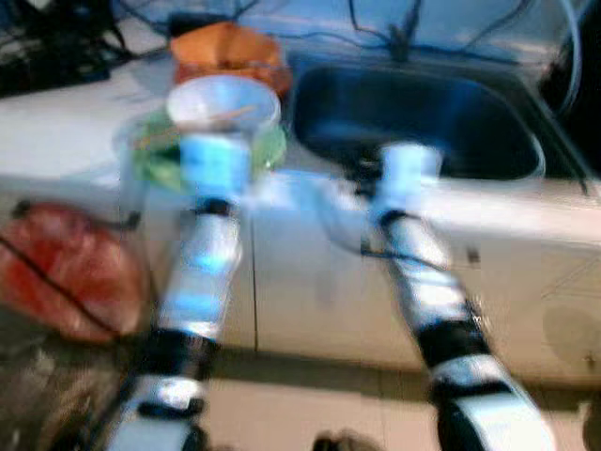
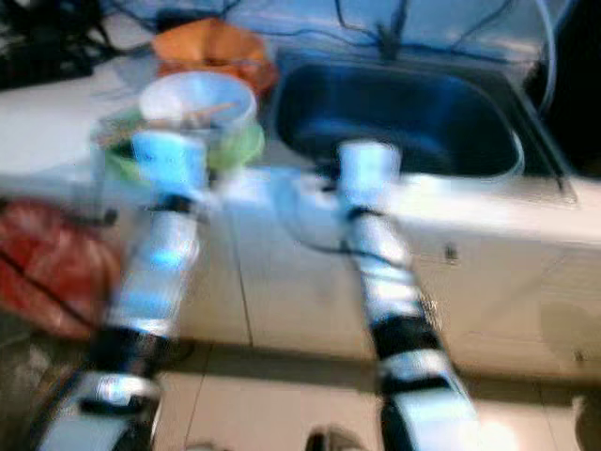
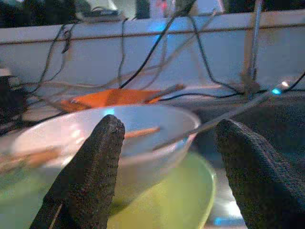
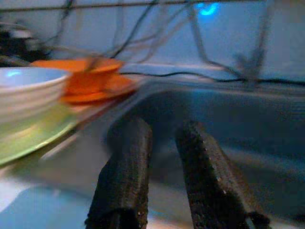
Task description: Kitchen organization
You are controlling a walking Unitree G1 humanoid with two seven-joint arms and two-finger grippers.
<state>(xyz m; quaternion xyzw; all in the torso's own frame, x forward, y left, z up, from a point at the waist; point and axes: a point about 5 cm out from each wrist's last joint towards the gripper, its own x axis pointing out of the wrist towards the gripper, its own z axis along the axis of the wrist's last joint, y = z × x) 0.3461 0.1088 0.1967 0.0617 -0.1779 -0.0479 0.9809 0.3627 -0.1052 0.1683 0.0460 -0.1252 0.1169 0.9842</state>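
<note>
A white bowl (image 1: 223,103) with a chopstick (image 3: 140,132) lying in it sits on a green plate (image 1: 270,150) on the counter, left of the dark sink (image 1: 413,122). Behind the bowl is an orange dish (image 1: 225,47). My left arm (image 1: 202,263) reaches up to the counter edge just in front of the bowl. In the left wrist view, my left gripper (image 3: 171,125) is open, its fingers (image 3: 95,162) spread in front of the bowl's right part and close to it. My right gripper (image 4: 163,128) is partly open and empty at the sink's front left rim. The head views are blurred.
A red plastic bag (image 1: 70,268) hangs at the left in front of the cabinet (image 1: 310,291). Black cables (image 3: 143,62) trail along the back wall and over the counter. A faucet pipe (image 3: 255,43) stands behind the sink. Tiled floor (image 1: 300,413) lies below.
</note>
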